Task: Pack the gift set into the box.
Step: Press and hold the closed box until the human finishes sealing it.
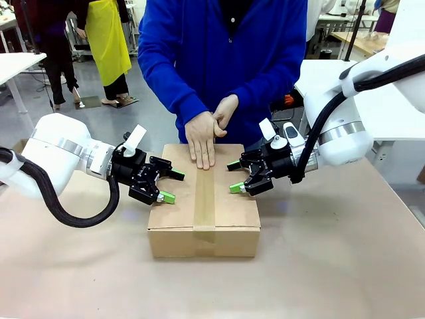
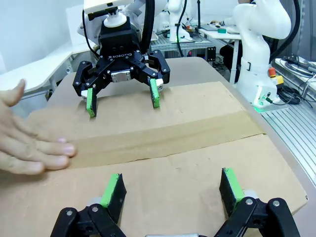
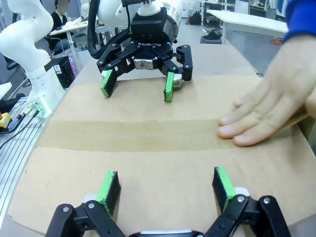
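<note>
Closest to the camera is the bare worktop (image 1: 319, 266), and on it, in the middle, stands the box (image 1: 236, 212) with its flaps folded down flat. A strip of brown tape (image 1: 204, 193) runs along the centre seam from the far edge over the near edge. The gift set must be inside, as I judge it; with the flaps shut I cannot see it. My left gripper (image 1: 169, 187) hovers at the box's left side with its jaws spread wide and nothing between them; my right gripper (image 1: 235, 177) hovers over the right flap, likewise spread and empty. In my wrist views both sets of green pads sit just above the cardboard, and I cannot tell whether any touch it. At the far end the person's hand (image 1: 201, 138) presses flat on the tape, the other hand resting against it. Packing looks essentially finished to me: closed and taped. What seems left is smoothing the tape and drawing my arms clear.
</note>
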`<act>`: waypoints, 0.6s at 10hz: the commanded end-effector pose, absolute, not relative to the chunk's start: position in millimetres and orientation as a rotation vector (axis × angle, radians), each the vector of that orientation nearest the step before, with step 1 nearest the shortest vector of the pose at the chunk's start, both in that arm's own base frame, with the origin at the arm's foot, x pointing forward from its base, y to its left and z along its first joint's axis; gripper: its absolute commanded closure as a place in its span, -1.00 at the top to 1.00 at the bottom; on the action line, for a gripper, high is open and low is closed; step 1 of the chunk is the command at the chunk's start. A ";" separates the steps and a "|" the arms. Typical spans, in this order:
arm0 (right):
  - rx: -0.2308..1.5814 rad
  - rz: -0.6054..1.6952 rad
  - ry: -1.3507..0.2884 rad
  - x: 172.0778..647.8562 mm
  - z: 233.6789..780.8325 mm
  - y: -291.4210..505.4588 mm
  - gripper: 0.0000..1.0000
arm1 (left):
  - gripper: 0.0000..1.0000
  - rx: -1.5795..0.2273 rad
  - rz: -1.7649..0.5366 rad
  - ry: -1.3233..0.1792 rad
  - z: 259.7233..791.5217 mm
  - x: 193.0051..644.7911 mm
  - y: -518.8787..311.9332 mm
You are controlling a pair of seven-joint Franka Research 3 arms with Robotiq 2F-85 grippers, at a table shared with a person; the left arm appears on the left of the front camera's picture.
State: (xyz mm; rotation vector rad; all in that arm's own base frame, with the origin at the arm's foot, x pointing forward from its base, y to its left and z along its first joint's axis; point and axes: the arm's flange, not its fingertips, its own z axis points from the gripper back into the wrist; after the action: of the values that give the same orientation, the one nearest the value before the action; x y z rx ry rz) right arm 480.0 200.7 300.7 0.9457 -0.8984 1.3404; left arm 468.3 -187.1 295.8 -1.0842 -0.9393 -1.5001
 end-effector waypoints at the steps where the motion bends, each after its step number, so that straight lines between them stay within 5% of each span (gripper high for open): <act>1: 0.938 1.352 -0.906 479.6 299.3 200.2 1.00 | 1.00 -1.081 -1.513 -0.949 294.7 466.9 -185.7; 6: 0.938 1.352 -0.906 479.6 299.3 200.2 1.00 | 1.00 -1.081 -1.513 -0.949 294.7 466.9 -185.7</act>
State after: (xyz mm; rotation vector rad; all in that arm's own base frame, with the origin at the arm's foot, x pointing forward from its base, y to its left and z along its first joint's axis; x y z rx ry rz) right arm 480.0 200.7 301.2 0.9458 -0.8992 1.3408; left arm 468.4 -187.2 295.9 -1.0841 -0.9396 -1.5002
